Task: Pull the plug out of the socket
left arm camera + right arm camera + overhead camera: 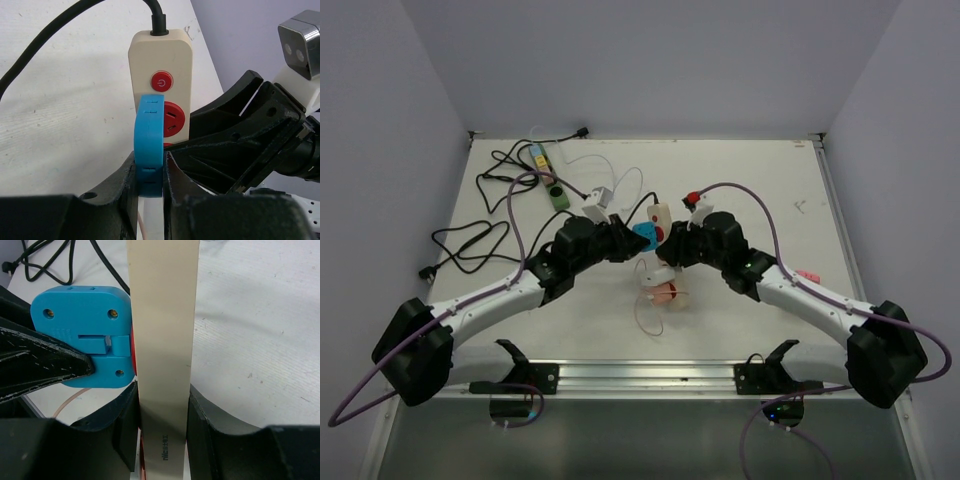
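Note:
A blue plug (150, 135) sits against the red-faced outlet of a cream socket strip (161, 55), just below its red power button. In the left wrist view my left gripper (150, 170) is shut on the plug, with both fingers pressed to its flat sides. My right gripper (162, 405) is shut on the socket strip (162, 315), clamping its front and back faces, and the plug (80, 315) lies flush on its left side. From above, the two grippers meet at the table's middle, left gripper (632, 240) on the plug (645, 236) and right gripper (670, 245) by the strip (660, 218).
Black cables (470, 240) loop over the left of the table. A green power strip (558, 196) and a white adapter (596, 205) lie behind the left arm. A small pink-and-white object (662, 285) with a thin wire lies just in front of the grippers.

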Tool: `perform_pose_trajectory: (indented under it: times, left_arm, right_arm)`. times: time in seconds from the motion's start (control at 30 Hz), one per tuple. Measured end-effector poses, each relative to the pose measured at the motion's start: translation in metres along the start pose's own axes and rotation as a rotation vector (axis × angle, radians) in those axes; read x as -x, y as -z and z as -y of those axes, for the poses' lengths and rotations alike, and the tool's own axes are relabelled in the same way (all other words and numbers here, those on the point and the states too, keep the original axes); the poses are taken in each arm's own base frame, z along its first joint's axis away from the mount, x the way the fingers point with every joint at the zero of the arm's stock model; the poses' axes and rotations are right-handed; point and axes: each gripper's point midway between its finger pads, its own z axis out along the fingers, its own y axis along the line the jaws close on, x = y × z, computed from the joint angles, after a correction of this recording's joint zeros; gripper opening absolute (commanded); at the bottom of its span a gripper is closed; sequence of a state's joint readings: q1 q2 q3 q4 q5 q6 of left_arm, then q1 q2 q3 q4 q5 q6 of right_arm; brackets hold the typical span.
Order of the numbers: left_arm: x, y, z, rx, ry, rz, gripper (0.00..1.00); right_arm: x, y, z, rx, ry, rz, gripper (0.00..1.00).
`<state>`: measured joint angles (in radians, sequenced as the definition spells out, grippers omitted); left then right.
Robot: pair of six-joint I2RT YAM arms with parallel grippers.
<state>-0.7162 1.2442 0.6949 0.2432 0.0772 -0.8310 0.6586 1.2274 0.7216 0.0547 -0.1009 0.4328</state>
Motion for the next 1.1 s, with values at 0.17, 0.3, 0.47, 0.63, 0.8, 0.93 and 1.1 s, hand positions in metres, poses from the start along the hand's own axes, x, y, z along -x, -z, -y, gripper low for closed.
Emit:
perform_pose_trajectory:
  times: [0.17,0.3,0.47,0.63,0.8,0.93,1.1]
  left_arm:
    - [0.0,0.015,0.0,-0.019,0.025,0.033,0.0]
    - [0.0,0.027,0.002,-0.032,0.065,0.06,0.0]
    - [0.006,0.05,-0.005,-0.014,0.118,0.13,0.0]
    - [0.015,0.066,-0.008,0.001,0.162,0.188,0.0]
    - [0.016,0.07,-0.024,0.078,0.175,0.218,0.0]
    - [0.006,0.065,-0.052,0.166,0.178,0.207,0.0]
    - [-0.022,0.055,-0.103,0.293,0.198,0.128,0.0]
  right_arm:
    - [0.0,0.001,-0.01,0.028,0.013,0.015,0.0]
    - [0.002,0.004,-0.017,0.056,0.02,0.028,0.0]
    - [0.009,0.005,0.023,-0.108,0.005,0.076,0.0]
    - [0.003,0.011,0.072,-0.305,-0.014,0.096,0.0]
    - [0.002,0.012,0.075,-0.319,-0.009,0.093,0.0]
    - [0.006,0.017,0.07,-0.299,-0.004,0.104,0.0]
    - [0.016,0.027,0.059,-0.256,0.003,0.134,0.0]
